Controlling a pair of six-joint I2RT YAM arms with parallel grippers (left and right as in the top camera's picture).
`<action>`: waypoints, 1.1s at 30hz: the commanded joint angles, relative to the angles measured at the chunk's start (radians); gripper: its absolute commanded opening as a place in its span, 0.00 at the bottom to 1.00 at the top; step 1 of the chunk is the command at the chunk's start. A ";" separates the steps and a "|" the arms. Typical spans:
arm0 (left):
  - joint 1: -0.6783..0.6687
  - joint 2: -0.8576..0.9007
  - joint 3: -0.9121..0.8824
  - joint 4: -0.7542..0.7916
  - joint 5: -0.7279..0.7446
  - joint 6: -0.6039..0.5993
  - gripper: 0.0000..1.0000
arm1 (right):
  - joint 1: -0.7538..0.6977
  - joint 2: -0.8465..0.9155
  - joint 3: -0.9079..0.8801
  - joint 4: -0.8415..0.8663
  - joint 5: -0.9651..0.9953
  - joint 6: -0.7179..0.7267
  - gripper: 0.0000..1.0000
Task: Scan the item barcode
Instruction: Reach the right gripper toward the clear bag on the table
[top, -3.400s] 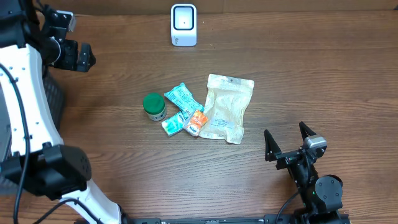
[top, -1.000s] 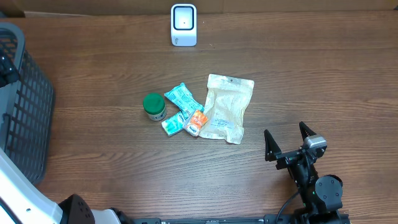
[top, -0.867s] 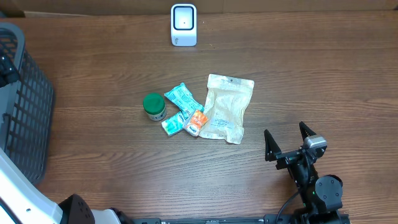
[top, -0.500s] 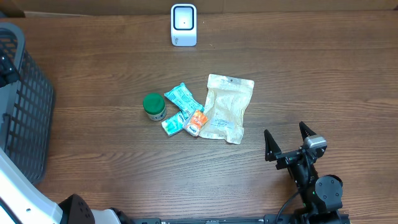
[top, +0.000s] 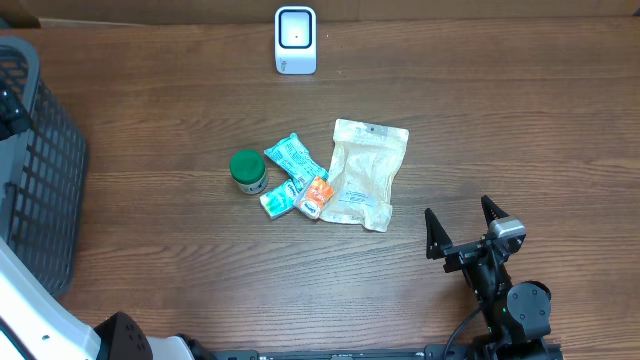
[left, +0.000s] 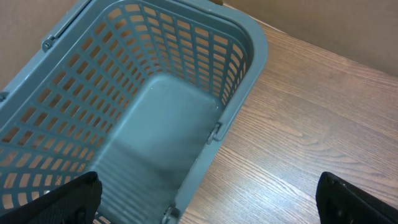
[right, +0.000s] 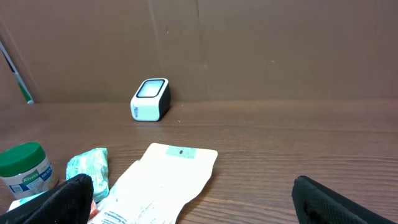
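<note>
**A:** Overhead first. Where's the right claw?

**B:** Right claw (top: 463, 228) is spread wide, nothing in it, low over the table (top: 520, 120). The goods lie ahead of it and to its left. The pouch (top: 366, 172) is nearest, then the orange packet (top: 317, 195), teal packet (top: 293, 155) and jar (top: 247, 170). The scanner (top: 295, 40) stands far beyond them. Can't tell which item is meant. My guess is the claw sits back to leave the heap open.

**A:** Left wrist?

**B:** Left claw (left: 208, 202) is spread too, and empty. The basket (left: 155, 124) is right beneath it, with nothing inside. Probably where scanned goods go.

**A:** Right wrist?

**B:** Fingers sit wide at both lower corners. The pouch is just ahead between them, the jar and teal packet ahead-left, the scanner far ahead.

**A:** Obstacles?

**B:** The small packets touch one another and the pouch edge, so picking one out looks fiddly. No barcode shows from here. The path to the scanner looks open.
</note>
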 joint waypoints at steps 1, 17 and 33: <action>0.001 -0.005 -0.005 0.000 0.009 -0.024 0.99 | 0.004 -0.009 -0.010 0.007 -0.001 -0.001 1.00; 0.001 -0.005 -0.005 0.000 0.009 -0.024 1.00 | 0.004 -0.009 -0.010 0.007 -0.001 -0.001 1.00; 0.001 -0.005 -0.005 0.000 0.009 -0.024 1.00 | 0.003 0.005 0.045 0.053 -0.169 0.157 1.00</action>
